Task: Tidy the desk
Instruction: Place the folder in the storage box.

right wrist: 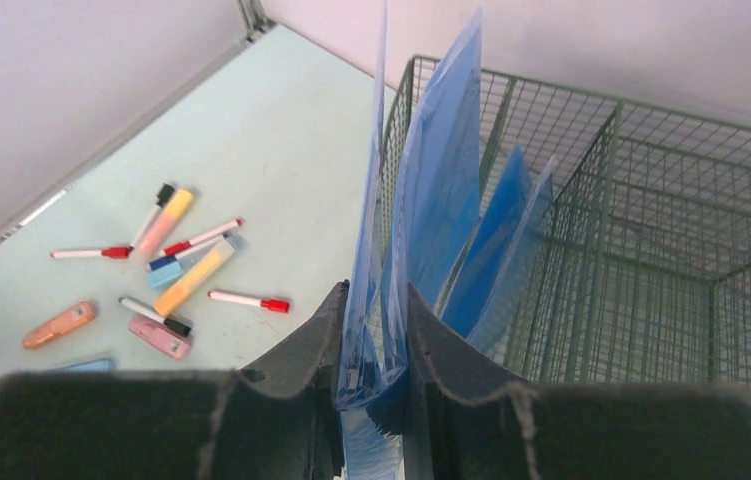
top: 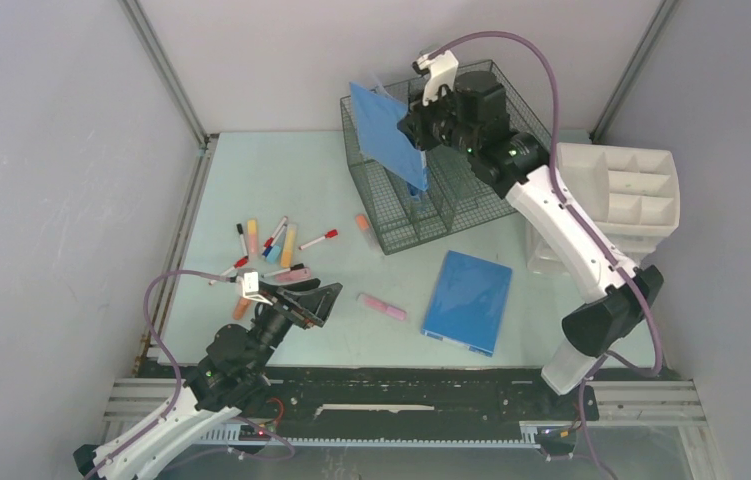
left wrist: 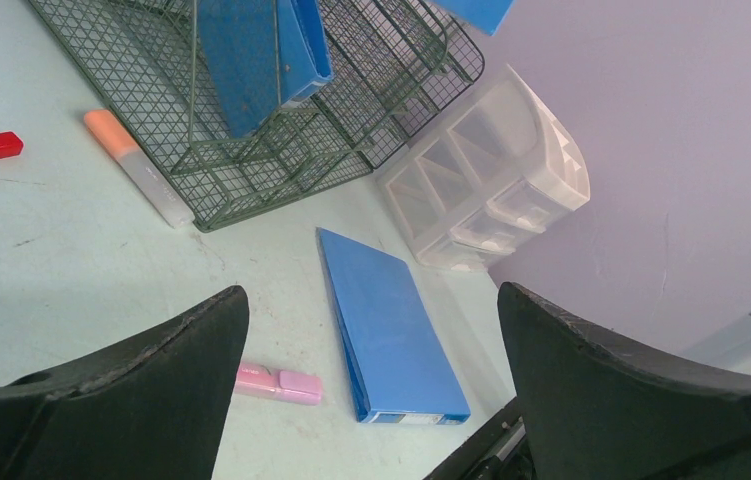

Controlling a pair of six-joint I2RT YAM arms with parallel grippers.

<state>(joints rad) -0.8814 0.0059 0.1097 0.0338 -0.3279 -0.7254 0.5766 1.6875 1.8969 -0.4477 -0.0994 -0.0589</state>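
Right gripper [right wrist: 376, 300] pinches a blue folder [top: 383, 130] over the wire rack [top: 471, 205], at the far side of the bench [top: 281, 190]. Left gripper [top: 327, 302] gapes wide, low over the near-left.

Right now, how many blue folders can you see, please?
3: one folder in the right end effector, one standing in the wire rack, one flat on the desk; more possibly hidden.

The top view looks steeply down from high behind the robot, taking in the whole surface [top: 291, 190]. The left wrist view sits low near the front left, facing across to the wire basket [left wrist: 251, 170], flat blue folder [left wrist: 391, 330] and white drawer unit [left wrist: 491, 170]. The right wrist view hangs close over the basket, looking down past an upright blue folder [right wrist: 441, 200] toward the pens [right wrist: 196, 275]. All three share the basket.
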